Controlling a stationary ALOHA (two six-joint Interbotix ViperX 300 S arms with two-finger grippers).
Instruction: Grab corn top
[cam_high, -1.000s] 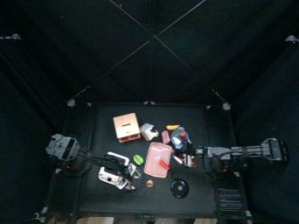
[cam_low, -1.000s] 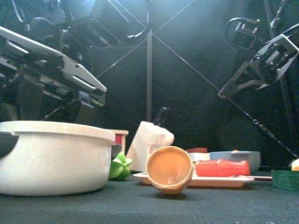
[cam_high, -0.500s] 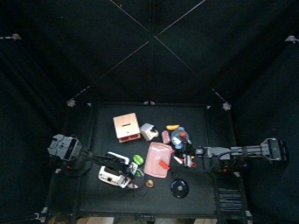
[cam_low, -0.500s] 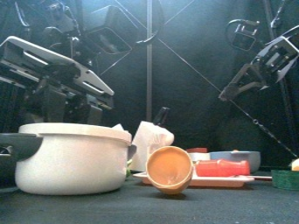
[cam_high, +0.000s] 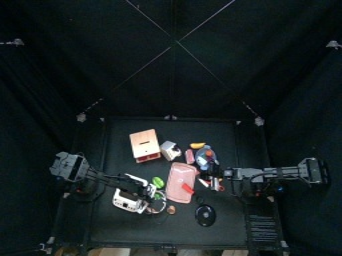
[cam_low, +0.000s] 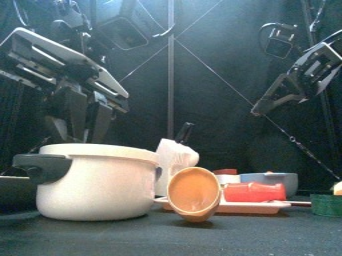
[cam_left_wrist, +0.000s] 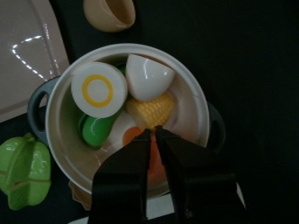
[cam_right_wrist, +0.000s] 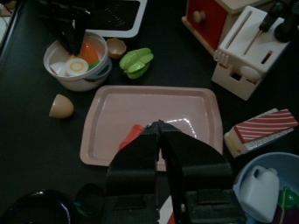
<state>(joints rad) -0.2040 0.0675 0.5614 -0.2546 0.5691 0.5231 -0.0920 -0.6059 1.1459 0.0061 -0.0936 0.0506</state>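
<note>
**A:** How is the left arm set?

**B:** It comes in from the left and bends down over the pot (cam_left_wrist: 68, 77). The left end effector (cam_left_wrist: 155, 138) points into the pot, with its tip at the corn (cam_left_wrist: 152, 110). I cannot tell whether it grips the corn or only hangs over it.

**A:** And the right arm?

**B:** It (cam_high: 274, 175) is raised at the right side. The right end effector (cam_right_wrist: 158, 129) is above the tray (cam_right_wrist: 117, 109), with nothing seen in it. It is closed.

**A:** What is in the pot?

**B:** The corn lies about in the middle. Touching it are an egg half (cam_left_wrist: 100, 89) and a white piece (cam_left_wrist: 149, 75). A green piece (cam_left_wrist: 96, 129) and an orange piece (cam_left_wrist: 132, 141) lie beside it, near the end effector. The pot is packed.

**A:** And the tray?

**B:** Its pink floor looks mostly bare, though the right end effector hides part of it.

**A:** What stands around the pot?

**B:** The pot is at the near left of the counter (cam_high: 107, 140). A star fruit lies just beside it. Half an eggshell lies tipped on its side between pot and tray. More toys crowd the far middle. The far left of the counter is open, but a white toy stove stands on the pot's left.
</note>
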